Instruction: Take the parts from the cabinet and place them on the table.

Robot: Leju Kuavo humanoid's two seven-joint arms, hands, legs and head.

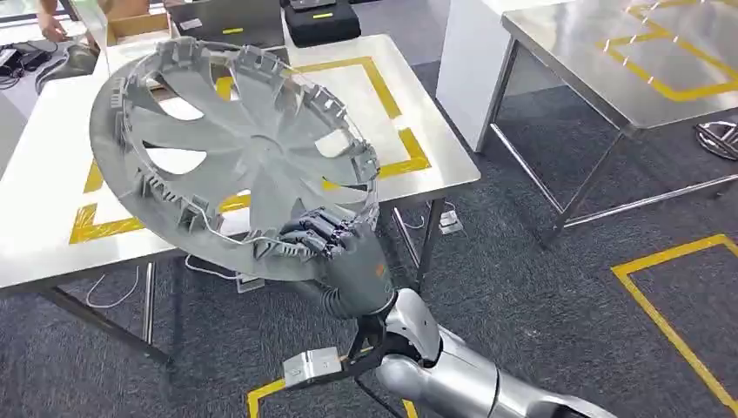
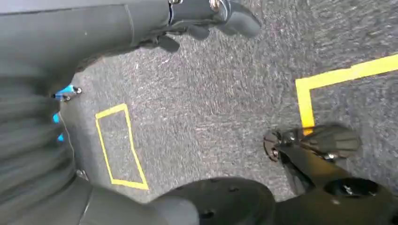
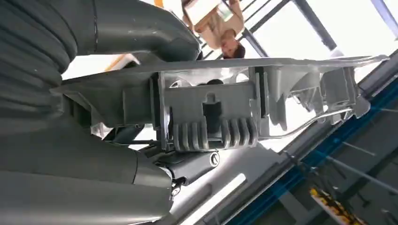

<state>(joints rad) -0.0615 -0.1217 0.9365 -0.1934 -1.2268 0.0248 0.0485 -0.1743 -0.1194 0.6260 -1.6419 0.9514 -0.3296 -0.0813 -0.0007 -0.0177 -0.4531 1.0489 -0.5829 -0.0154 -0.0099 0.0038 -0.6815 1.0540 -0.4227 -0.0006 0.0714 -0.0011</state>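
Grey carpet (image 1: 540,287), yellow floor tape; white counter (image 1: 35,218) with yellow-taped rectangle.
Item: grey wheel cover (image 1: 235,148), held tilted in the air over the counter's near edge.
Right hand (image 1: 326,239): fingers closed on the cover's lower rim.
Left hand (image 2: 211,14): hangs over the carpet; holds nothing.
Risk: one-point rim grip; the wide cover may swing, slip, or strike the counter edge.
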